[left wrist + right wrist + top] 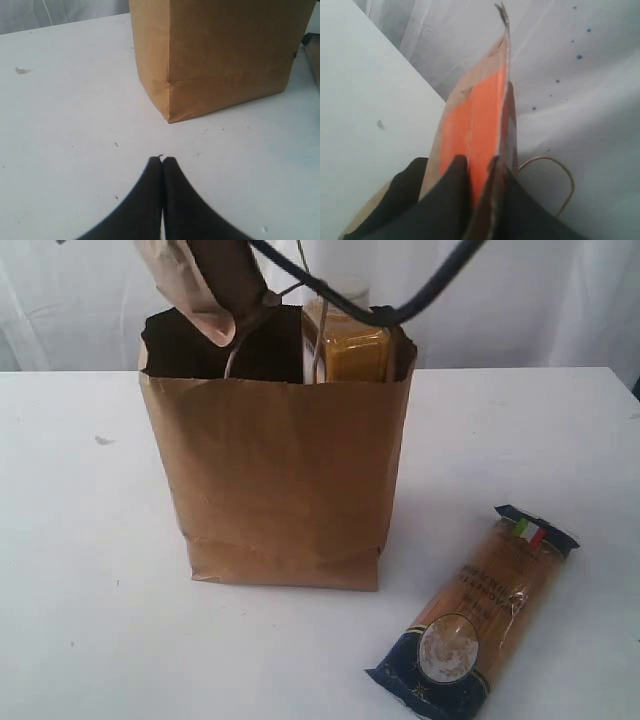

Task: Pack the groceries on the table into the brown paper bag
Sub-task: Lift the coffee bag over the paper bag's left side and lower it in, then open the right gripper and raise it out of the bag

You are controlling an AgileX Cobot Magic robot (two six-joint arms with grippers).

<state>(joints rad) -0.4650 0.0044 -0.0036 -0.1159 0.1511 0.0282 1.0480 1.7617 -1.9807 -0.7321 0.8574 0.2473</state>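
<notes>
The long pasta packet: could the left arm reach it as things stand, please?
Perhaps: the brown paper bag doesn't stand between the shut left tool and the long pasta packet; the table in front of the bag is open.

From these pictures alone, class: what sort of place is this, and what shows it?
Probably a staged test bench, not a shop or kitchen: a plain white tabletop, white curtains behind it, and a brown paper bag with a pasta packet beside it.
</notes>
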